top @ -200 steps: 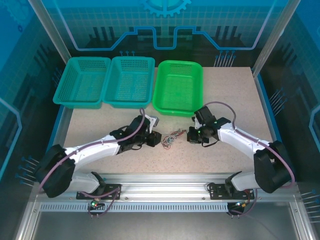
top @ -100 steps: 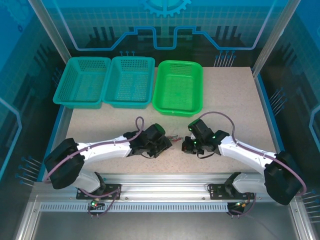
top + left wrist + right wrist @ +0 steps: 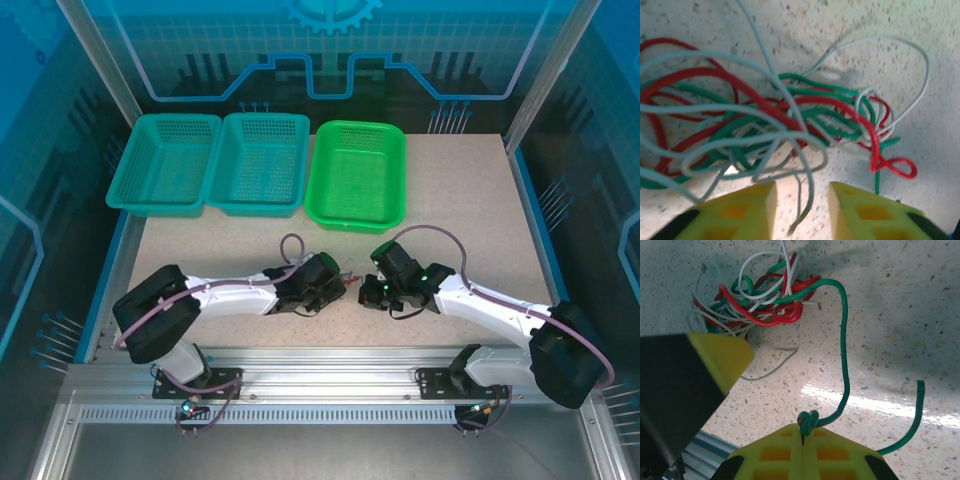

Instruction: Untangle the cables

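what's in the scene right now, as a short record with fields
cable tangle: red, green and white wires knotted on the table
left gripper: open, tangle just ahead of it
right gripper: shut on a green cable that runs into the tangle
baskets: teal basket, second teal basket, green basket, in a row at the far edge

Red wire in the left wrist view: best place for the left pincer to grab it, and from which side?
Grip the red wire at its small end loop, which juts from the tangle onto bare table, lower right. Likely come in from the image bottom, open left pincer shifted right, so it closes on that loop alone.
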Available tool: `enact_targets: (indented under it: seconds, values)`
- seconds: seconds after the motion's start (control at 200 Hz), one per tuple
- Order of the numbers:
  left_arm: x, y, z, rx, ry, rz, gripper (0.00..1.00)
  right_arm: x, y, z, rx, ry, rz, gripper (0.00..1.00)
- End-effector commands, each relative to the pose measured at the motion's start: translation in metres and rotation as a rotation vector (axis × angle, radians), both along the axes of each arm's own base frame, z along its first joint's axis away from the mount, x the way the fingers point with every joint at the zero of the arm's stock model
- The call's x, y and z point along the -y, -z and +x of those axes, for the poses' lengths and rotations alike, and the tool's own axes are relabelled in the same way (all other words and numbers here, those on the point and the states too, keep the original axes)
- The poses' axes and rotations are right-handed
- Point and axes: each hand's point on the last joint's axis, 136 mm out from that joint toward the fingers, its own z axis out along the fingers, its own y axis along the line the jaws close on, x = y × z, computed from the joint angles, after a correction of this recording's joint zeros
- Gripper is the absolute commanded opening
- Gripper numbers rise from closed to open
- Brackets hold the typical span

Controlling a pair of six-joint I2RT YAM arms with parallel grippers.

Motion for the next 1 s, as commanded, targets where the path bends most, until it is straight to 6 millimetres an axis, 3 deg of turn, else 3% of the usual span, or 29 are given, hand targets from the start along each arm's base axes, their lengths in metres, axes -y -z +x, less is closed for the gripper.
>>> enact_targets:
  seconds: [0.0,0.065,0.155,0.31,0.395,0.435,0.47,0.6,0.66,0.755,0.835,0.925,0.995]
  values:
    - [-0.017,0.014,0.001,-0.013,-0.016,0.116,0.19,0.005,0.001,0.0,0.009,0.037,-0.022,0.02]
    - [-0.018,0.017,-0.002,-0.03,-0.012,0.099,0.0,0.018,0.004,0.0,0.014,0.065,-0.076,0.01]
    - [-0.032,0.007,-0.004,-0.018,-0.006,0.097,0.0,0.063,0.011,-0.001,0.028,0.171,-0.238,0.0]
    - [-0.076,-0.021,-0.002,0.04,-0.006,0.091,0.0,0.155,0.025,-0.014,0.04,0.387,-0.417,0.0]
    - [-0.094,-0.022,0.0,0.021,0.016,0.112,0.0,0.177,0.026,-0.021,0.077,0.403,-0.474,0.0]
    - [-0.098,-0.02,-0.001,0.013,0.043,0.133,0.0,0.176,0.027,-0.022,0.083,0.386,-0.463,0.0]
    - [-0.097,-0.017,-0.001,0.012,0.075,0.147,0.0,0.17,0.026,-0.021,0.085,0.357,-0.439,0.07]
    - [-0.08,-0.009,-0.001,-0.009,0.179,0.135,0.0,0.14,0.006,-0.013,0.115,0.199,-0.337,0.52]
    - [-0.078,-0.006,-0.001,-0.018,0.184,0.134,0.0,0.136,-0.013,-0.011,0.139,0.141,-0.346,0.63]
    - [-0.075,-0.007,0.0,-0.003,0.19,0.112,0.0,0.118,-0.043,-0.002,0.211,0.05,-0.322,0.68]
    - [-0.07,-0.011,0.0,0.014,0.205,0.089,0.0,0.095,-0.056,0.004,0.224,0.009,-0.285,0.68]
    - [-0.068,-0.015,0.001,0.031,0.215,0.084,0.0,0.06,-0.058,0.011,0.242,-0.109,-0.309,0.69]
    - [-0.072,-0.016,0.001,0.036,0.208,0.098,0.0,0.049,-0.051,0.019,0.222,-0.155,-0.387,0.71]
